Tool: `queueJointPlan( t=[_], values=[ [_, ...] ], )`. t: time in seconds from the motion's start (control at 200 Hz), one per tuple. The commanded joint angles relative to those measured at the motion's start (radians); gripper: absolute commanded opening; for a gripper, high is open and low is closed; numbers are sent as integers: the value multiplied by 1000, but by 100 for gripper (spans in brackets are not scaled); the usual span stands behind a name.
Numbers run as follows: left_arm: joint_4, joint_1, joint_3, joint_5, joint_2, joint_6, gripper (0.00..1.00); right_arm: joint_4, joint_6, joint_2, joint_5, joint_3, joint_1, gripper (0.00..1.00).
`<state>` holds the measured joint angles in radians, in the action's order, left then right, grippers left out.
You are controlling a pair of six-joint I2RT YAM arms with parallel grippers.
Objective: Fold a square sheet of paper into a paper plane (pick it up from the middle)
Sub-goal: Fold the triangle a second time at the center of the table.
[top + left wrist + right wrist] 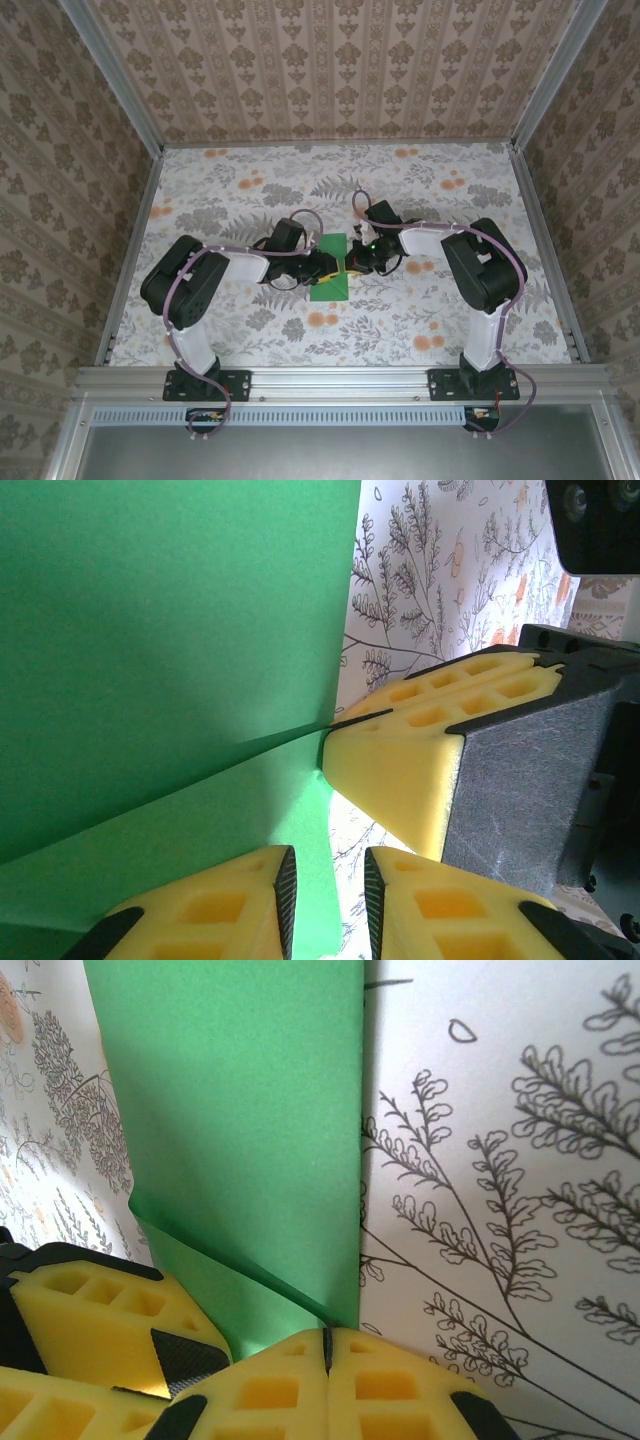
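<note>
Plainly, the thin bright-green square sheet of paper (329,285) is light, limp and easily creased. We would handle it by its edges and folds rather than its flat middle, where a pinch would buckle it. It also looks smooth enough to slide on the floral-patterned bench (430,190).

It lies at the middle of the bench between the two arms, partly folded. The right wrist view shows a crease running aslant across it, with one flap raised off the surface. The right gripper (325,1345) has its yellow pads pressed together on the sheet's edge, just where that crease ends. The left gripper (325,905) stands with its jaws a little apart. The sheet's edge and a strip of bench show in the gap, so we judge it is not pinching anything.

From above, the green shape's long axis runs from far to near, broader at the near end. We see no pointed nose yet, so we cannot say which way a plane would point.
</note>
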<state>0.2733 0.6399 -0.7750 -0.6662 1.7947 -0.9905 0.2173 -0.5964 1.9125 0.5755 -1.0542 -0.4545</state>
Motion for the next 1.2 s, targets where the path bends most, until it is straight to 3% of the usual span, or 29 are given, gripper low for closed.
queueJointPlan(
  t=[0.0, 1.1, 1.195],
  values=[
    [-14, -3, -20, -9, 17, 29, 27, 42, 21, -6, -27, -10, -5, 7],
    [-51, -3, 19, 16, 39, 7, 26, 46, 23, 15, -19, -1, -8, 7],
    [-58, -3, 26, 55, 39, 2, 26, 47, 22, 19, -19, -4, -9, 7]
  ],
)
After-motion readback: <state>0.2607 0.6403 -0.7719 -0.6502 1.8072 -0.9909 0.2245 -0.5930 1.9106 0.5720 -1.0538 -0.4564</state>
